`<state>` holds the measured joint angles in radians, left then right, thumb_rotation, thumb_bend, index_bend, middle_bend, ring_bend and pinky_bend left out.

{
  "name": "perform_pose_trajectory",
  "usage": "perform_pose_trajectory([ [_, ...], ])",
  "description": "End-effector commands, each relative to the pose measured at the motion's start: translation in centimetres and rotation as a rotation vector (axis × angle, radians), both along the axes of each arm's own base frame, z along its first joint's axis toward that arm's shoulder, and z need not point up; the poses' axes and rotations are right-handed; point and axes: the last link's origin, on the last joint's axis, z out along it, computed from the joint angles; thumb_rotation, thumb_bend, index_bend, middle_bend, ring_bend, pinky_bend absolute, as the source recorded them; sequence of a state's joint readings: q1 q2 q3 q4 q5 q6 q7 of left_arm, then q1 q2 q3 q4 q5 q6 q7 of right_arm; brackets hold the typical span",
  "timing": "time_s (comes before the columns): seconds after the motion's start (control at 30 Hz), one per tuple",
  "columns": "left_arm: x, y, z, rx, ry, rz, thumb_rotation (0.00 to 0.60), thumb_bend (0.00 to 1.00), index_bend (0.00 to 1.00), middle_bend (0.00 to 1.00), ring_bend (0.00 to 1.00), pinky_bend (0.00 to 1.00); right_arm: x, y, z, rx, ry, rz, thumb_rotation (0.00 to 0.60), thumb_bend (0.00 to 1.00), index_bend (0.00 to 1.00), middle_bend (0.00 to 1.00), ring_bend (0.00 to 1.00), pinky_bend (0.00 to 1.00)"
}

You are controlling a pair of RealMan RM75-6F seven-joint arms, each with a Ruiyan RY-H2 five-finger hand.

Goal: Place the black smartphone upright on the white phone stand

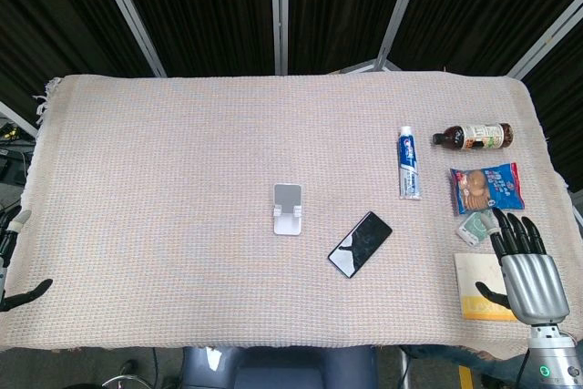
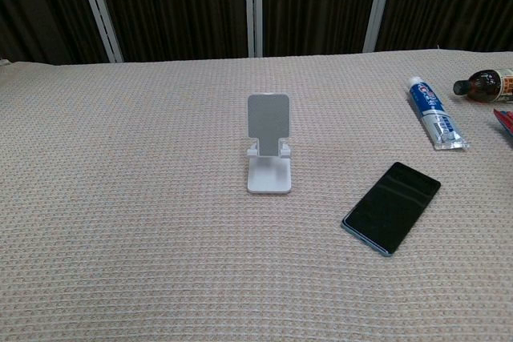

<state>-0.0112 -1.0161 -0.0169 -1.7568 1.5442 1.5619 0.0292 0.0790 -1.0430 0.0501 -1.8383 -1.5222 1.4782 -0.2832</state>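
The black smartphone [image 1: 360,244] [image 2: 392,207] lies flat and slanted on the woven cloth, just right of the white phone stand [image 1: 288,209] [image 2: 268,152]. The stand is upright and holds nothing. My right hand [image 1: 524,268] hovers at the table's near right corner, fingers straight and apart, holding nothing, well right of the phone. My left hand [image 1: 11,257] shows only as dark fingertips at the far left edge, over the table's left edge. Neither hand appears in the chest view.
A toothpaste tube [image 1: 409,163] [image 2: 438,123], a brown bottle [image 1: 474,137] lying on its side, a blue cookie packet [image 1: 488,188], a small white-green packet [image 1: 476,226] and a yellow notepad [image 1: 483,286] sit on the right side. The cloth [image 1: 164,189] covers the whole table.
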Motion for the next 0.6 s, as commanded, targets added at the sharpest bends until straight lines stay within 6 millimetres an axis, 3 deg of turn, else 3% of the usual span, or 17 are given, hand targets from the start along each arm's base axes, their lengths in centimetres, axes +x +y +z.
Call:
perform_pose_trajectory([
  [0.03,0.0,0.0,0.0,0.001,0.0,0.001,0.6,0.0,0.0,0.0,0.0,0.0,0.0,0.0,0.0,0.0,-0.001,0.0,0.6,0.0,0.0,0.0,0.0,0.0],
  [0.37,-0.1,0.2,-0.1,-0.005,0.001,0.007,0.6,0.0,0.0,0.0,0.0,0.0,0.0,-0.4,-1.0,0.047,0.007,-0.001,0.6,0.0,0.0,0.0,0.0,0.0],
  [0.6,-0.6,1.1,-0.6,-0.014,0.006,0.035,0.6,0.0,0.0,0.0,0.0,0.0,1.6,-4.7,-4.7,0.29,0.005,0.171,0.6,0.0,0.0,0.0,0.0,0.0],
])
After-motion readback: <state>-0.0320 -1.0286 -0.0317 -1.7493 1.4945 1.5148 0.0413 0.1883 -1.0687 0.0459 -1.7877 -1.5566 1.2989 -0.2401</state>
